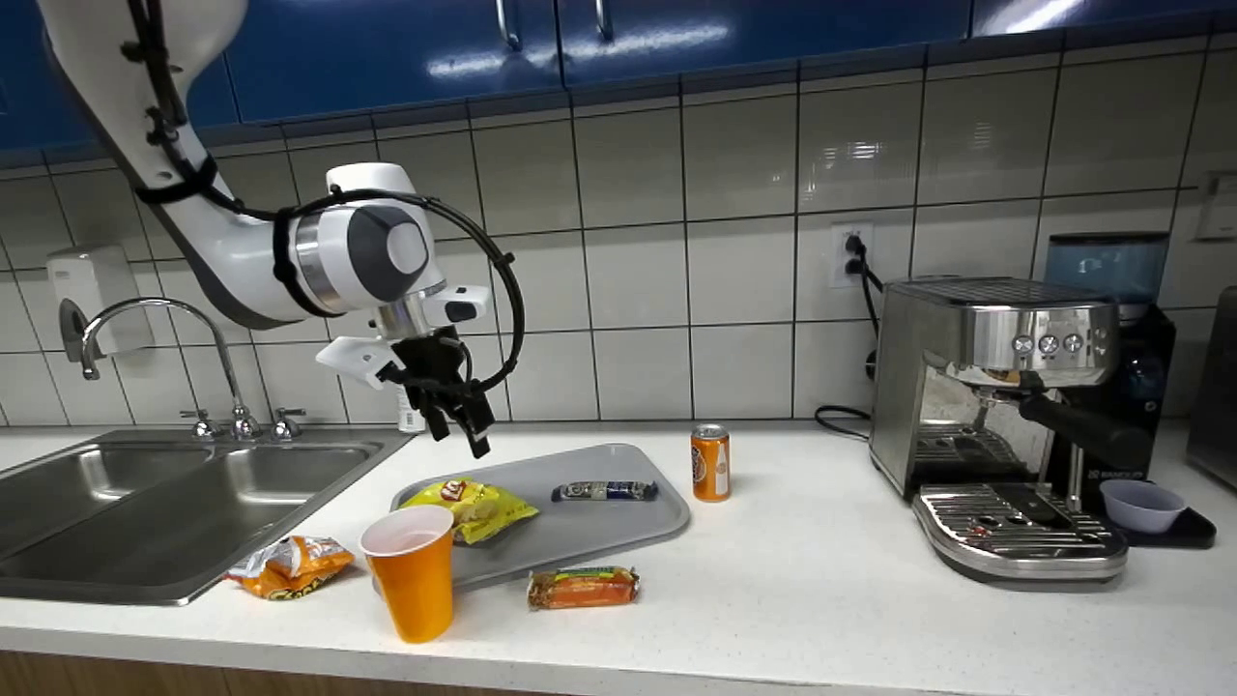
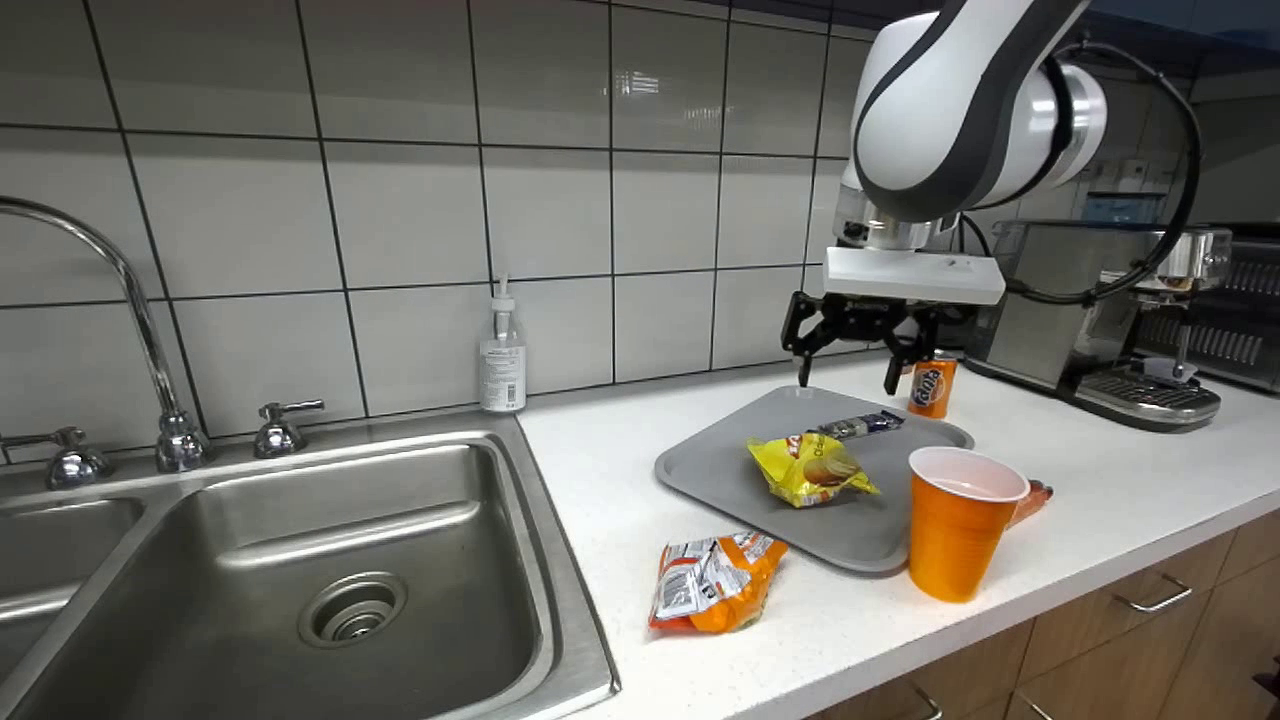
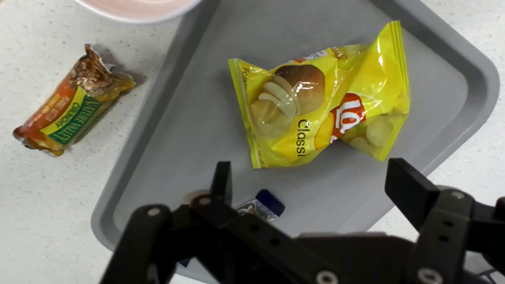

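white speckled surface (image 1: pixel 821 599), pale tiled wall (image 1: pixel 633 280) behind. end effector (image 2: pixel 848 384) released, fingers wide, nothing held, above the grey plastic tray (image 3: pixel 177 157). crumpled yellow plastic chip bag (image 3: pixel 323 106) lies on it: likely light, soft, slick, contents crushable; gentle pinch across the narrowed waist looks best. bag reads "classi", then folds away. orange-and-green wrapped bar (image 3: pixel 71 106) just beside the tray: "nature valley crunchy".

Wrist view: bar (image 3: pixel 261 206) partly behind hand (image 3: pixel 311 173)
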Robot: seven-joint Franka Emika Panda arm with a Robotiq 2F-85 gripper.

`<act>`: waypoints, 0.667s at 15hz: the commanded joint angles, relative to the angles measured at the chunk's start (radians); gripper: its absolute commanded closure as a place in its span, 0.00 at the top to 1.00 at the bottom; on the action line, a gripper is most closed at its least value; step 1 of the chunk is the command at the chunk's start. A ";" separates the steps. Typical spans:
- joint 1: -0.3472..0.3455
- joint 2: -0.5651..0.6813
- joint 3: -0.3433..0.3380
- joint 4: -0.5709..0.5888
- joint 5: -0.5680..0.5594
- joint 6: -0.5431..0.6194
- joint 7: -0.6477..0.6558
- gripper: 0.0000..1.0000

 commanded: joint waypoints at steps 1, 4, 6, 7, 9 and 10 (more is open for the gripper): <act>0.050 0.074 -0.033 0.073 -0.061 0.006 0.139 1.00; 0.092 0.131 -0.067 0.117 -0.093 0.010 0.236 1.00; 0.120 0.168 -0.089 0.143 -0.102 0.010 0.285 1.00; 0.131 0.185 -0.097 0.155 -0.100 0.007 0.300 1.00; 0.155 0.215 -0.113 0.176 -0.095 0.005 0.326 1.00; 0.166 0.227 -0.120 0.184 -0.091 0.004 0.336 1.00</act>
